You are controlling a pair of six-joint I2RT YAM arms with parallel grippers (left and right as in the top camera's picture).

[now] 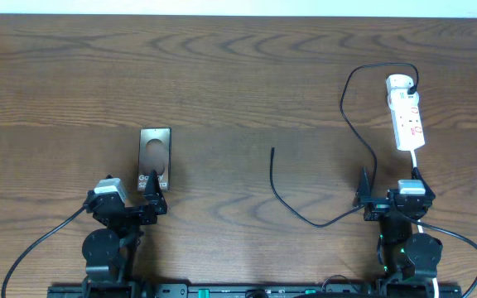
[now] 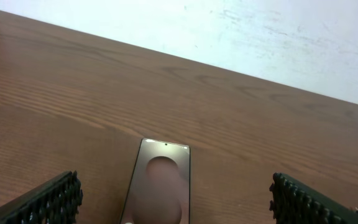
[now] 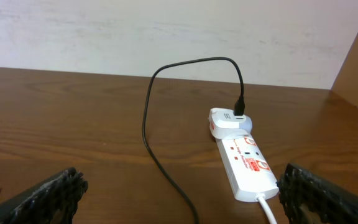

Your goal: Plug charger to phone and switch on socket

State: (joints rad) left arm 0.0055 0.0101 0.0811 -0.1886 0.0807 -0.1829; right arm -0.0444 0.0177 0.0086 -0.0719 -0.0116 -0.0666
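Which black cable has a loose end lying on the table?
The thin charger cable: it runs from the white power strip and its plug tip lies free mid-table. The thicker black cables show no free end.

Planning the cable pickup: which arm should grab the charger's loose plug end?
Right. The charger trails past the open right gripper, its tip nearer that side; the open left gripper sits at the phone.

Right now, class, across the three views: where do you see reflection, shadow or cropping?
Overhead: even light; the phone's face shows a tan oval design. Left wrist: same design; left end effector dark, cropped at the bottom corners. Right wrist: socket sharp and bright; right end effector cropped likewise.
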